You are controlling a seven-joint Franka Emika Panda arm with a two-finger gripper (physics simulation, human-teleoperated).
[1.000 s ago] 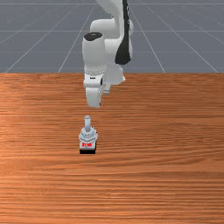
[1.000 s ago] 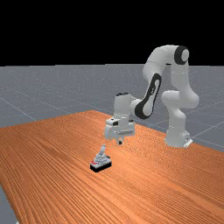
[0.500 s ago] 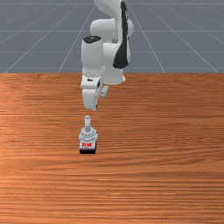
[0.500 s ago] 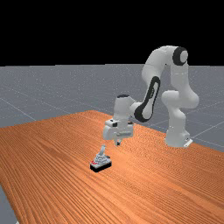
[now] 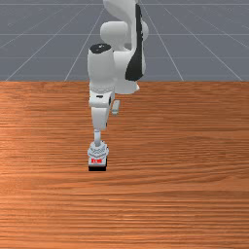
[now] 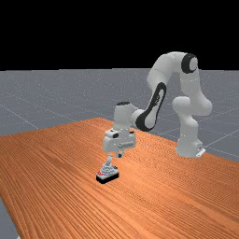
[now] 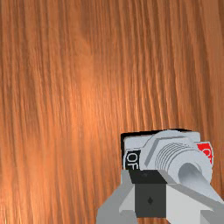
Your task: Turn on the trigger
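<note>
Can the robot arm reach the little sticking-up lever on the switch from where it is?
Probably yes. The gripper is close to the lever, and I see nothing standing between them. The lever sticks up from the switch, so it looks easy to get at.

Illumination is bright in the front view, falling nearly evenly on the orange-brown desk (image 5: 185,146); the white arm (image 5: 100,70) grades into soft grey shading, and the floor (image 5: 194,39) is a muted grey. In the far view, a black backdrop (image 6: 116,32) spans the top of the frame, fine pale specks dot the floor, and a faint sheen lies on the desk right of centre. In the wrist view, pale, diffuse glare marks the desk left of centre and at lower left; the light's exact direction cannot be determined.
</note>
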